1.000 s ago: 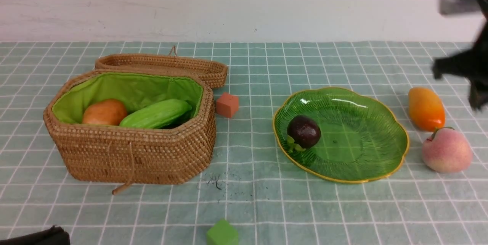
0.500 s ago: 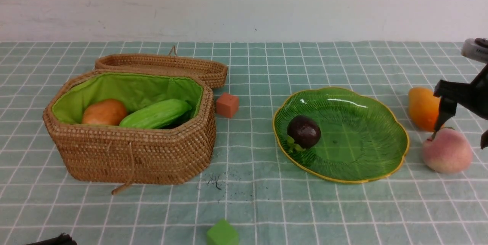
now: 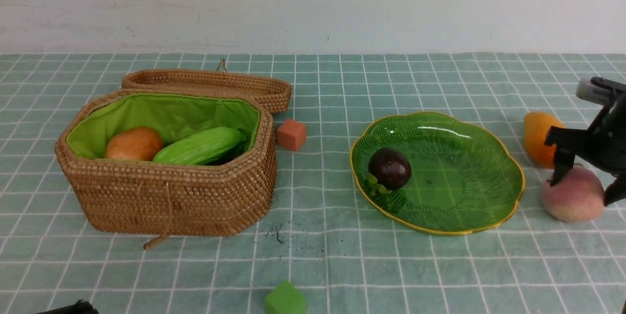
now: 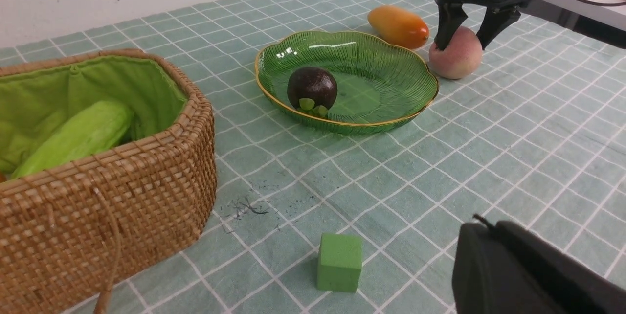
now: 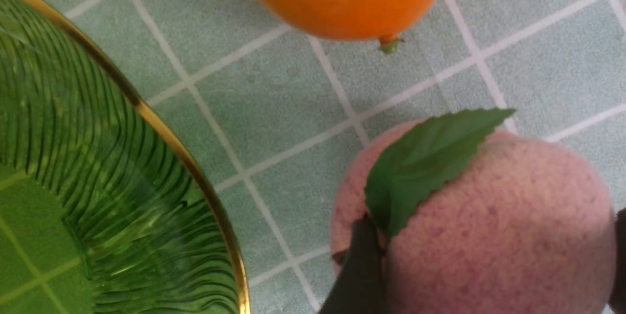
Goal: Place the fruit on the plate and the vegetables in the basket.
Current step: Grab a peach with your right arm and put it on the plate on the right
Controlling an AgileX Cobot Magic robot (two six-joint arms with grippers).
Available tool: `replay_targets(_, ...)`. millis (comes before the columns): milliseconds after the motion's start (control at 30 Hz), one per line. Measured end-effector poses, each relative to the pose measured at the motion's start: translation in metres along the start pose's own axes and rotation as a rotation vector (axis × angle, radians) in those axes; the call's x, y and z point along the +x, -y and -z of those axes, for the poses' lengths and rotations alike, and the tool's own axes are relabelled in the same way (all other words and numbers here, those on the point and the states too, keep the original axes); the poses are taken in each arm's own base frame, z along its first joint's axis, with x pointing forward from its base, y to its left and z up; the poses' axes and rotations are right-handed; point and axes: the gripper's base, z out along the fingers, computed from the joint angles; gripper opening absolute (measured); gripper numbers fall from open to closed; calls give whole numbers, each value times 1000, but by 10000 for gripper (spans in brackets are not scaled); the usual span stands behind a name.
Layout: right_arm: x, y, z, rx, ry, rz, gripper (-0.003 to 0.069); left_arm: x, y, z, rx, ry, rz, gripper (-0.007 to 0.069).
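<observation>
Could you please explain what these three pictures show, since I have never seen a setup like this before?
This is a robot with two arms, each ending in a two-fingered gripper. One camera looks forward from between the arms; the other two sit on the wrists.

On the checked green cloth stands a wicker basket with its lid open; a potato and a green gourd lie inside. To its right is a green glass plate holding a mangosteen. A mango and a peach lie on the cloth past the plate. Two small cubes, one orange and one green, lie loose.

The right gripper is open, its fingers straddling the peach; the right wrist picture shows this from just above. It grips nothing yet. The left gripper is the dark shape low in the left wrist picture, shut and away from everything.
</observation>
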Motion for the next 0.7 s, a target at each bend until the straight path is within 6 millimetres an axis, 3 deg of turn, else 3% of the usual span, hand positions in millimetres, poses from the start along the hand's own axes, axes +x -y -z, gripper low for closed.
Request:
replay_targets(267, 1, 0, 1, -1, -11, 91, 574, 0, 0, 0, 0, -1, -2, -12)
replay_targets(367, 2, 0, 6, 2, -17, 126, 536, 0, 0, 0, 0, -1, -2, -12)
replay_targets(433, 4, 1, 22, 0, -5, 140, 385, 0, 0, 0, 0, -1, -2, -13)
replay_targets(467, 4, 1, 23, 0, -5, 141, 374, 0, 0, 0, 0, -1, -2, -13)
replay_targets(600, 11, -16, 71, -77, 97, 195, 358, 0, 0, 0, 0, -1, -2, -13)
replay_targets(700, 17, -30, 84, -109, 136, 246, 354, 0, 0, 0, 0, 2, -2, -13)
